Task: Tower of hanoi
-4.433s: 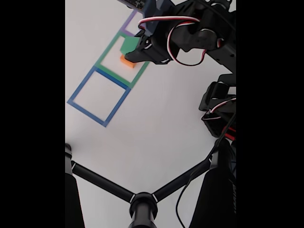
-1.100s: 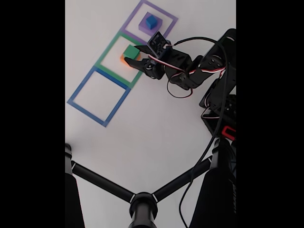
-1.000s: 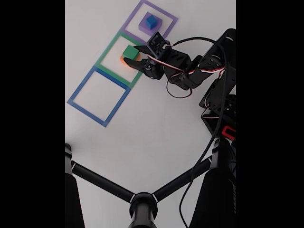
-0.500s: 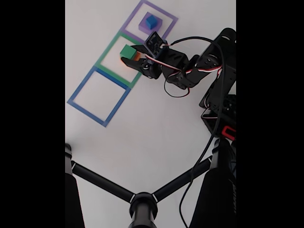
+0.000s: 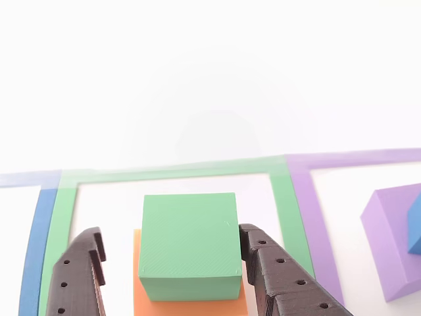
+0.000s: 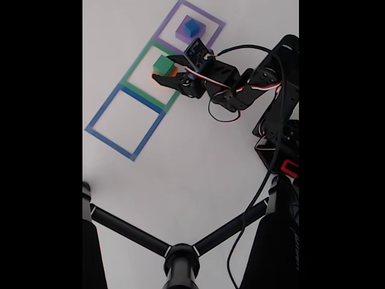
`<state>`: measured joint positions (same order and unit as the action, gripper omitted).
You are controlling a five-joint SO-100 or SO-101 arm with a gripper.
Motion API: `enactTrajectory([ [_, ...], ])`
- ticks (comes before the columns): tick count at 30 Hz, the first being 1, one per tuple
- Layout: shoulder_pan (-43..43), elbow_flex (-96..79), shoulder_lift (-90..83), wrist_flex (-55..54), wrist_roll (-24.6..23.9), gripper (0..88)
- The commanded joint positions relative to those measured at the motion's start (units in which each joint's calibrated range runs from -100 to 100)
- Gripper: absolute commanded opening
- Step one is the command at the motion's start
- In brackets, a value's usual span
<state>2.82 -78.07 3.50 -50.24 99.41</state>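
Fingers (image 5: 283, 276) of the gripper (image 5: 172, 266) are spread open around the green block (image 5: 189, 245), which is stacked on the orange block (image 5: 191, 306); the purple block (image 5: 388, 247) is seen at three o'clock.

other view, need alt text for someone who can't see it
A green block sits on an orange block inside a green taped square outline on a white table, with the gripper open, one dark jaw on each side of it. To the right, a purple block stands inside a purple outline.

Taped square outlines (image 6: 125, 121), tripod (image 6: 180, 257)
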Motion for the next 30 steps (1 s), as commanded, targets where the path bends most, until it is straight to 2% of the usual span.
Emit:
enactTrajectory([
  [1,0.72,1.16,-0.64,-1.1,0.59,25.9],
  [8,0.34,1.52,-6.05,2.47,0.59,26.1],
  [15,0.63,4.16,-20.58,20.36,0.59,25.0],
  [19,2.07,7.98,-31.72,39.55,0.59,20.2],
  [24,4.46,17.25,-44.16,69.03,0.59,4.6],
  [30,6.09,37.16,-49.89,101.58,0.59,0.8],
])
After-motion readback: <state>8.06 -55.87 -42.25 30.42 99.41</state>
